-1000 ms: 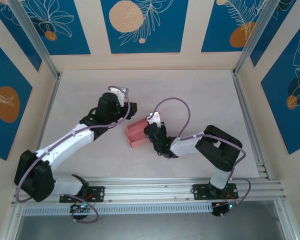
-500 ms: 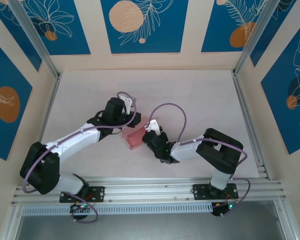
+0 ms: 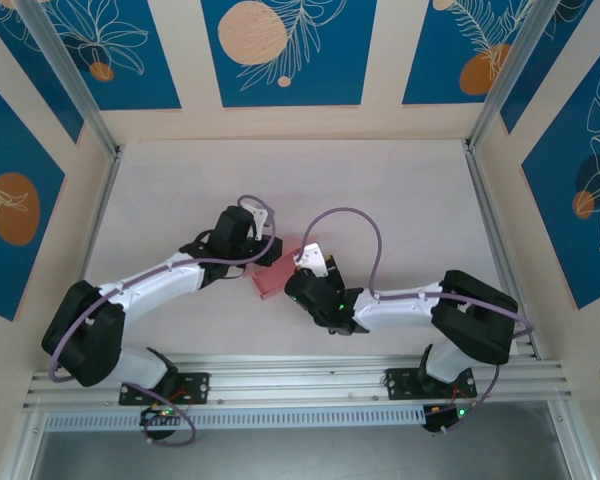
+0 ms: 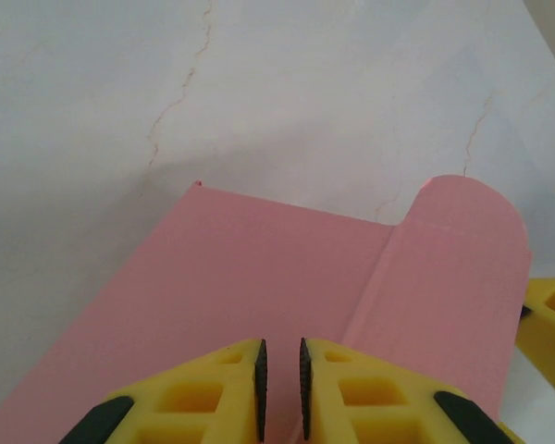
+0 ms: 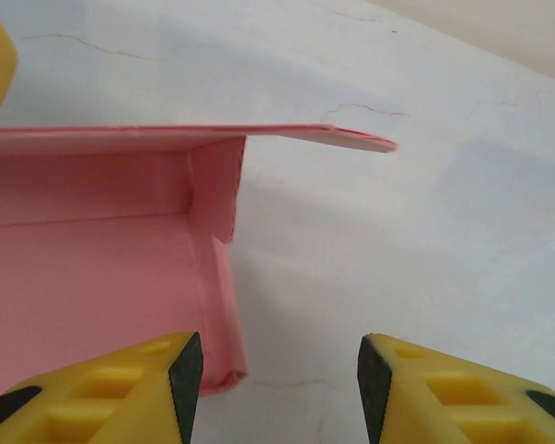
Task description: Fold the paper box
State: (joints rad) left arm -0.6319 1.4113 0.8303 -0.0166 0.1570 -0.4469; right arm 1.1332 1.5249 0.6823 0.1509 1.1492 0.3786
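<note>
Paper box cropped at bottom edge

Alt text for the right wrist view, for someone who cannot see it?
The open right gripper hovers over a corner of the paper box, one yellow finger above its pink interior, the other above the white table.

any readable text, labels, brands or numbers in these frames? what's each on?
No text can be read anywhere.
paper box: plain pink card, no print on the faces in view.
wall panels: blue with leaf and circle art, no words.
arm bases: any marking there is too small to read.
</note>
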